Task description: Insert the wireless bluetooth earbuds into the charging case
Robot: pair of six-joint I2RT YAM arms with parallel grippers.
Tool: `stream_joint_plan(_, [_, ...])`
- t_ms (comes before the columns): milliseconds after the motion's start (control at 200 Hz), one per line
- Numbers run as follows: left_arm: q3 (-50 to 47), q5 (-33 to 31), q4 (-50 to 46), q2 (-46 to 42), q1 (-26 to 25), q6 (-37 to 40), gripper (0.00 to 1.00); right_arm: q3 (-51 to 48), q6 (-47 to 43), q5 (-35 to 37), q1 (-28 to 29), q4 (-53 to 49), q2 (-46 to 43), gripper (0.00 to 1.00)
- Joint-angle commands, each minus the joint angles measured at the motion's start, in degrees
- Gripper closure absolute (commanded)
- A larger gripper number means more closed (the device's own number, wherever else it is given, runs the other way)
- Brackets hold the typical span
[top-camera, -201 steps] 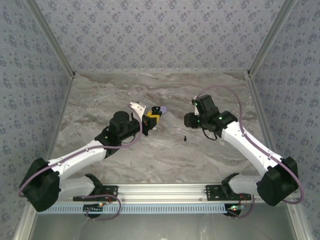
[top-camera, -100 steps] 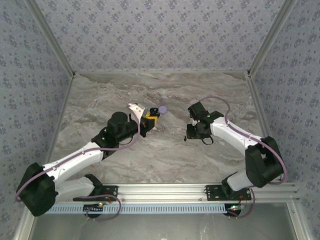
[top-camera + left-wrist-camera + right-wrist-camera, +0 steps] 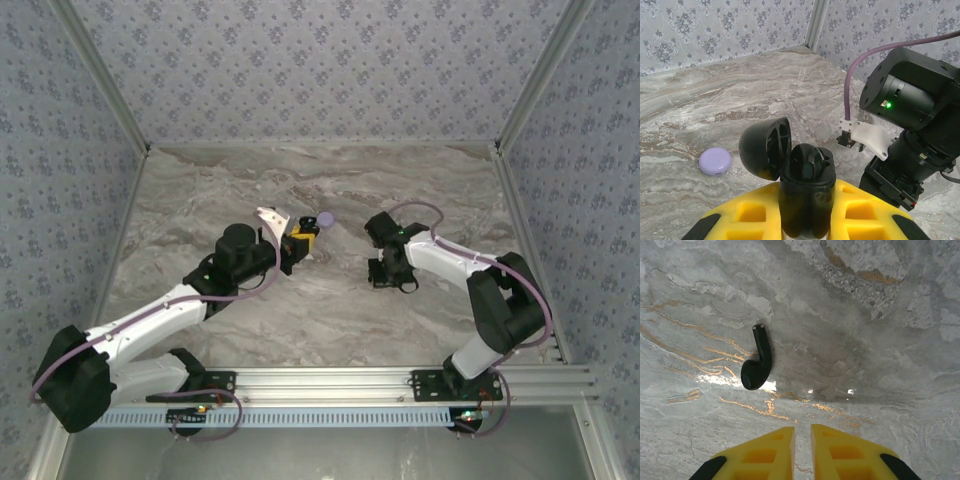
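Right jaws above one black earbud (image 3: 758,366)

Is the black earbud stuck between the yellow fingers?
No, the black earbud lies loose on the table, just ahead of the nearly closed yellow fingers.

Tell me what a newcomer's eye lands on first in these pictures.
First, the black charging case, lid open, clamped in the left gripper over the marble table. Next, the black earbud lying alone on the marble just ahead of the right gripper. A lilac puck rests on the table.
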Motion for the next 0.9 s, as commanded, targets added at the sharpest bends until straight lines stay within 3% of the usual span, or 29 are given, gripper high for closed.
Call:
stream_joint_plan(0, [1.4,-0.5,0.5,-1.0,-0.3,0.8,0.83,1.9,1.3,1.4,0.6,-1.1,1.3,0.83])
stream_joint_plan(325, [1.4,-0.5,0.7,-0.8,-0.4,0.8,0.84,3.4,3.3,1.5,0.7,2.5,4.7,0.87])
stream_joint_plan(895, [1.2,-0.7,0.3,-1.2,-0.3,0.8,0.84,6.6,2.8,-5.0,1.1,5.4,9.5,0.87])
